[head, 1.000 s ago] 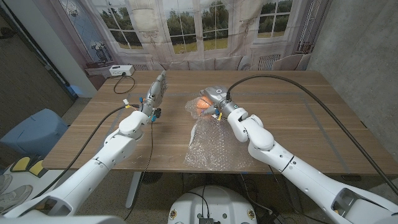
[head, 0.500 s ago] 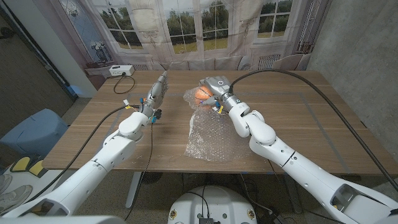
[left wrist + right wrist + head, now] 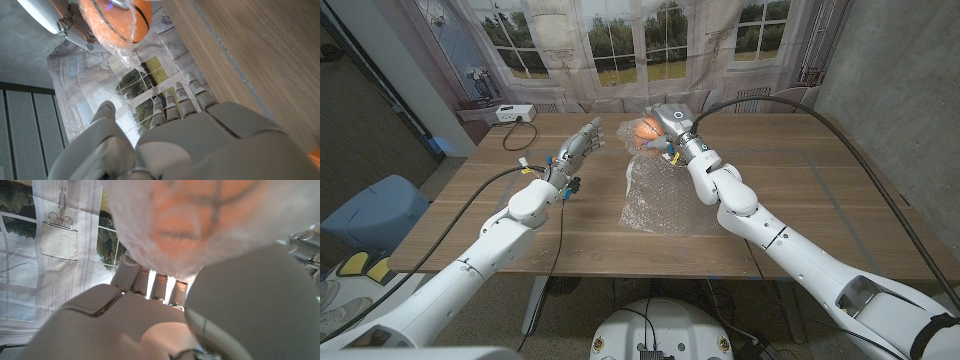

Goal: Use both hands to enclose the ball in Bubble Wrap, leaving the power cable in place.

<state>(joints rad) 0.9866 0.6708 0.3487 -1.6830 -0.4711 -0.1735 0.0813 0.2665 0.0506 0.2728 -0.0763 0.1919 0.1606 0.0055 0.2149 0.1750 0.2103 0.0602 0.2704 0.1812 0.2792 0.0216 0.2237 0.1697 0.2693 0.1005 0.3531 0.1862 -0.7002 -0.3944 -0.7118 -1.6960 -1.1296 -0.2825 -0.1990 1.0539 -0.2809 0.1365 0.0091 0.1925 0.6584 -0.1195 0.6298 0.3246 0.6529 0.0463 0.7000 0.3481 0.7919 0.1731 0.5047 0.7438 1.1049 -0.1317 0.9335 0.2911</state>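
My right hand (image 3: 670, 126) holds the orange ball (image 3: 644, 131) up over the far middle of the table, gripping it through the Bubble Wrap (image 3: 661, 197). The clear wrap covers the ball and trails down onto the wood. My left hand (image 3: 579, 146) hovers a short way to the ball's left, fingers apart, holding nothing. In the left wrist view the wrapped ball (image 3: 113, 19) hangs beyond my left hand (image 3: 192, 137). The right wrist view has the ball (image 3: 200, 215) blurred behind wrap, pressed against my right hand (image 3: 145, 320). A white power strip (image 3: 509, 113) with a black power cable (image 3: 519, 134) lies at the back left.
The wooden table (image 3: 820, 210) has bare surface on its right half and near left. A curtained window wall stands behind the far edge. A blue chair (image 3: 375, 210) sits off the table's left side. Thick black cables arc over my right arm.
My right hand has raised the wrapped ball and carried it farther back, dragging the sheet along. My left hand's fingers have closed slightly and turned toward the ball.
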